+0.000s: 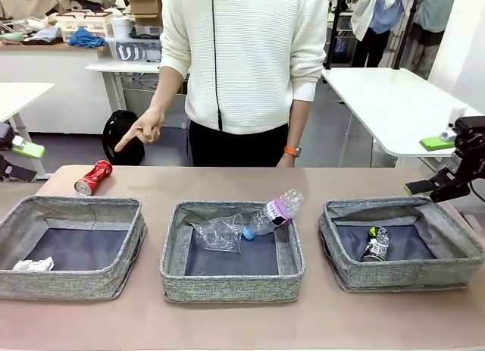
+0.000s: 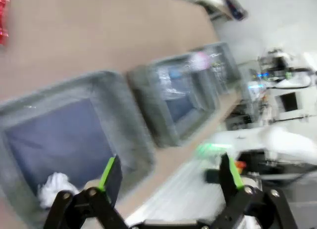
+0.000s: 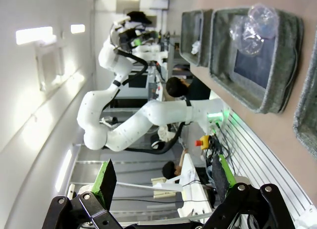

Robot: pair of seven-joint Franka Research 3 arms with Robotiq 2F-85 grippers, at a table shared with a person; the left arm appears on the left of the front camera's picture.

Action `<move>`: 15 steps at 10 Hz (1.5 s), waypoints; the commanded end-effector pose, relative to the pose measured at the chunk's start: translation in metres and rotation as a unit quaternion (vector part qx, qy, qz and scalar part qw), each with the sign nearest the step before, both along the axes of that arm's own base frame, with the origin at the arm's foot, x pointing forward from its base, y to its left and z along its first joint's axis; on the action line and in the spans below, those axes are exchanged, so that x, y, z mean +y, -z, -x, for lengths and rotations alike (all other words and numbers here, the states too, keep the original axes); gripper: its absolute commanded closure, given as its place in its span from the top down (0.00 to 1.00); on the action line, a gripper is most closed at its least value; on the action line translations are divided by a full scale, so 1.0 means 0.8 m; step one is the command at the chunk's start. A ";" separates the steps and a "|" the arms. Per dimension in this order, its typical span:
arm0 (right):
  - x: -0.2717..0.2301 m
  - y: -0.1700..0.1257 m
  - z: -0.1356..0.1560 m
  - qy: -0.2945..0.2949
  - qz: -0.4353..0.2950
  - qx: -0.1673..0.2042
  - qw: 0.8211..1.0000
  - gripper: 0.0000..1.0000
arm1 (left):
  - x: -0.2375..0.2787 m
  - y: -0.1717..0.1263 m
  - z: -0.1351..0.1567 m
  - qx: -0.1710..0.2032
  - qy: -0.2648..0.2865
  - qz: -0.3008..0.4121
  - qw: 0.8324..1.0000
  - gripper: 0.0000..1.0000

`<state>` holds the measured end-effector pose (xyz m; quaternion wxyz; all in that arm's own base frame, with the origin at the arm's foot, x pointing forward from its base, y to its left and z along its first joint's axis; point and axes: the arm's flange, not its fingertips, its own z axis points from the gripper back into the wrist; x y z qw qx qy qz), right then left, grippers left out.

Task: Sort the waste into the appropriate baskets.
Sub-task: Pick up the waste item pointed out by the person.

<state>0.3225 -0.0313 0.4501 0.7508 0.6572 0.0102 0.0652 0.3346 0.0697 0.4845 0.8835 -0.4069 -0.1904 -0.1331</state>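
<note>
Front view is showing the crushed red can (image 1: 93, 177) lying on the table (image 1: 227, 183) behind the left grey woven basket (image 1: 70, 247), beside the person's pointing hand (image 1: 144, 130). Both end effectors (image 2: 168, 175) (image 3: 166, 178) are standing spread, holding nothing. A reach could be hitting that hand or nudging the can into rolling.

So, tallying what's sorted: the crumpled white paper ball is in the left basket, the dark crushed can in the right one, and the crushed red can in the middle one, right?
Not quite: the crushed red can lies on the table behind the left grey woven basket, as the front view shows.
</note>
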 end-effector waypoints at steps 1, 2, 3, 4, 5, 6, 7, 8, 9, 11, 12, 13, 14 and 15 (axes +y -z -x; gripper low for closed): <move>-0.001 -0.009 -0.003 -0.004 -0.003 0.012 1.000 1.00 | -0.016 0.012 -0.019 -0.126 -0.105 -0.465 0.870 1.00; -0.001 -0.009 -0.003 -0.004 -0.003 0.012 1.000 1.00 | -0.020 0.010 -0.025 -0.167 -0.103 -0.470 0.861 1.00; -0.001 -0.009 -0.003 -0.004 -0.003 0.012 1.000 1.00 | -0.025 0.006 -0.028 -0.211 -0.115 -0.466 0.852 1.00; -0.001 -0.009 -0.003 -0.004 -0.003 0.012 1.000 1.00 | -0.028 -0.004 -0.025 -0.232 -0.159 -0.386 0.879 1.00; -0.001 -0.009 -0.003 -0.004 -0.003 0.012 1.000 1.00 | -0.020 -0.015 -0.035 -0.109 -0.009 -0.234 0.966 1.00; -0.001 -0.009 -0.003 -0.004 -0.003 0.012 1.000 1.00 | -0.020 -0.015 -0.035 -0.109 -0.009 -0.234 0.966 1.00; -0.001 -0.009 -0.003 -0.004 -0.003 0.012 1.000 1.00 | -0.020 -0.015 -0.035 -0.109 -0.009 -0.234 0.966 1.00; -0.001 -0.009 -0.003 -0.004 -0.003 0.012 1.000 1.00 | -0.025 -0.014 -0.034 -0.149 -0.028 -0.272 0.950 1.00; -0.001 -0.009 -0.003 -0.004 -0.003 0.012 1.000 1.00 | -0.013 -0.011 -0.093 -0.097 -0.038 -0.290 0.951 1.00; -0.001 -0.009 -0.003 -0.004 -0.003 0.012 1.000 1.00 | 0.016 0.014 -0.220 -0.059 0.032 -0.287 0.956 1.00; -0.001 -0.009 -0.003 -0.004 -0.003 0.012 1.000 1.00 | 0.034 0.033 -0.271 -0.035 0.016 -0.301 0.953 1.00; -0.001 -0.009 -0.003 -0.004 -0.003 0.012 1.000 1.00 | 0.049 0.049 -0.307 -0.026 0.002 -0.303 0.953 1.00; -0.001 -0.009 -0.003 -0.004 -0.003 0.012 1.000 1.00 | 0.059 0.064 -0.330 -0.012 -0.007 -0.301 0.954 1.00; -0.001 -0.009 -0.003 -0.004 -0.003 0.012 1.000 1.00 | 0.064 0.084 -0.346 -0.001 -0.001 -0.297 0.955 1.00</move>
